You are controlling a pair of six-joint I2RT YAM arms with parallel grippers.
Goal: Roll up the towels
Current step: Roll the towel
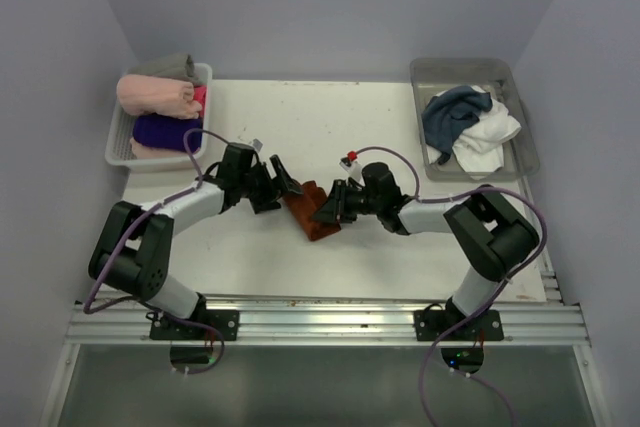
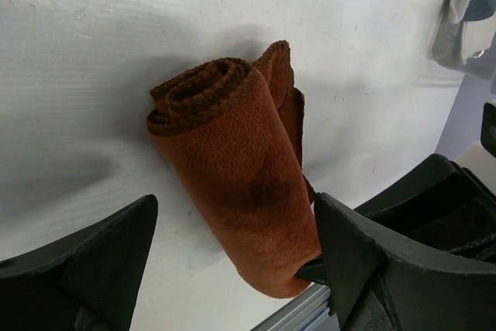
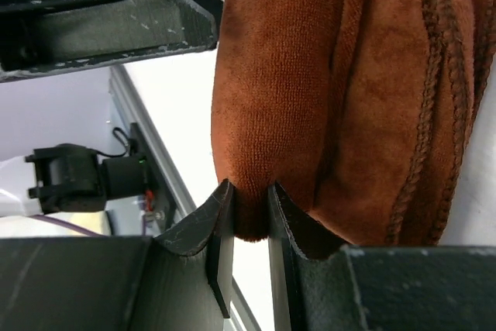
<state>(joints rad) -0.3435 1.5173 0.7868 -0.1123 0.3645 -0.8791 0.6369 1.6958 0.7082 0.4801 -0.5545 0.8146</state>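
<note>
A white table (image 1: 300, 117) sits between pale grey walls. At its middle lies the rust-brown towel (image 1: 308, 215), rolled. The right gripper (image 1: 328, 209) pinches a fold at the towel's right end. The left gripper (image 1: 280, 189), jaws spread, straddles the left end. Beyond the towel to the right, a tray (image 1: 522, 147) holds the slate-blue towel (image 1: 452, 117) and the white towel (image 1: 490, 137). Beyond it to the left, a basket (image 1: 118, 142) holds cloth rolls.
</note>
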